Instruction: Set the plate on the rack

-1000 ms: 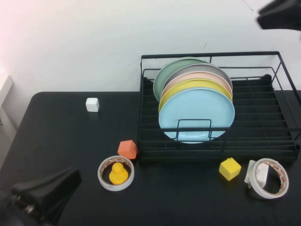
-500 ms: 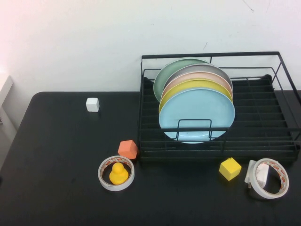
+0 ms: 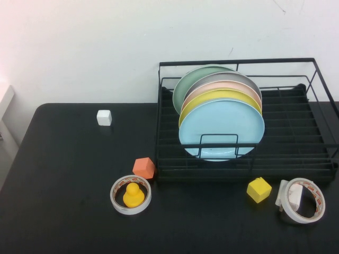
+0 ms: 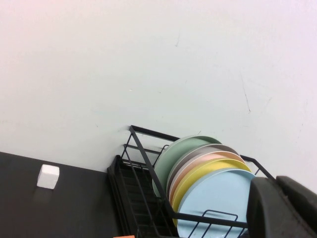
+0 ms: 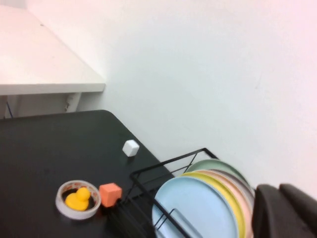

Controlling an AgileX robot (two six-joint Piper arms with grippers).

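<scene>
We see the light blue plate (image 3: 221,128) standing upright at the front of a row of 5 plates in the black wire rack (image 3: 323,159), right of centre in the high view, with the yellow plate (image 3: 217,97) just behind it. Only a dark part of the left gripper (image 4: 285,208) and of the right gripper (image 5: 285,210) shows at the lower right corner of each wrist view, and we cannot tell how either claw stands. We can read no writing on the 2 tape rolls (image 3: 119,203) or anything else.

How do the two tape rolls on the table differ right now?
The left tape roll lies flat by the orange block, a yellow duck inside it. The right tape roll is tilted, resting against a white object. Both are whitish rings in front of the rack. Neither claw appears overhead.
</scene>
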